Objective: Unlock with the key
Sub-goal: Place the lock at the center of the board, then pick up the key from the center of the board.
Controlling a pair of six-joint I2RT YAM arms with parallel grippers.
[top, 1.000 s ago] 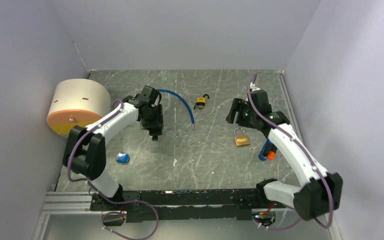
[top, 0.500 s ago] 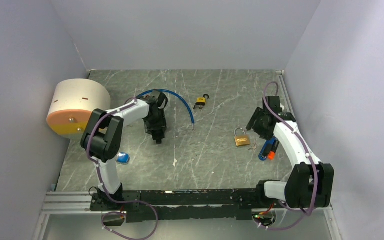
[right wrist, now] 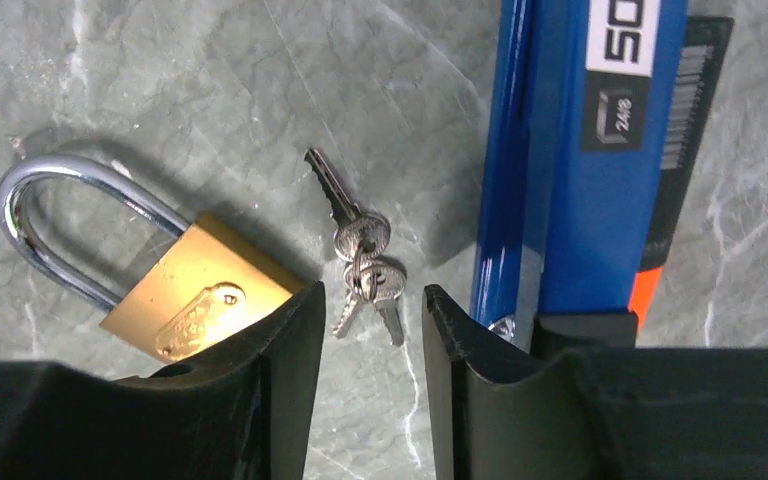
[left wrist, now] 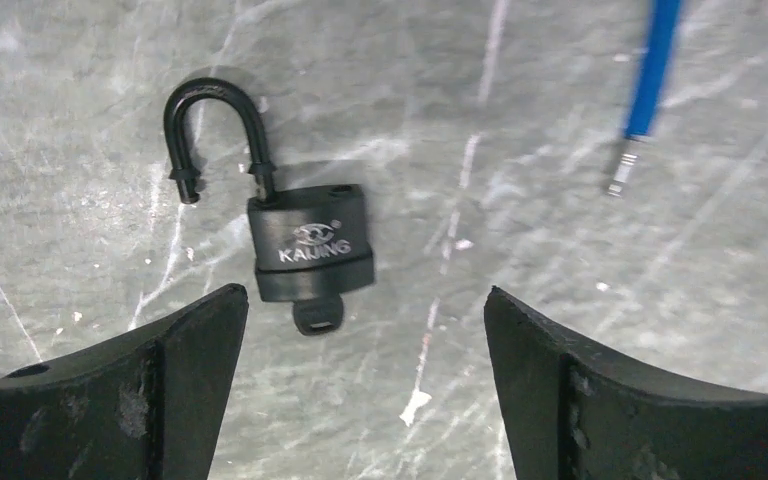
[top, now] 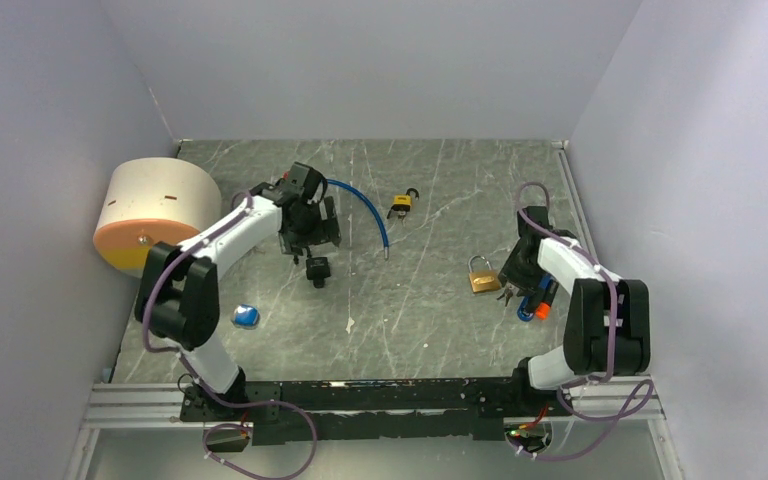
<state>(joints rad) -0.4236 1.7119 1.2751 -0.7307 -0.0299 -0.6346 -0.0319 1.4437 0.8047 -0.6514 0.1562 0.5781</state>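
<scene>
Under your wide left end effector (left wrist: 360, 310) black padlock (left wrist: 310, 245) is open; narrow right end effector (right wrist: 370, 300) straddles keys (right wrist: 360, 240), brass padlock (right wrist: 200, 300) unopened.

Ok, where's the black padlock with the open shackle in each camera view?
Top external: the black padlock lies left of centre, on the grey table.
Left wrist: left of centre, key in its base.
Right wrist: not in it.
Shared landmark: the blue cable tip, right of the padlock in both.

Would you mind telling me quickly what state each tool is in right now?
Left tool: open, empty, above the black padlock.
Right tool: open, straddling the keys, gripping nothing.
</scene>
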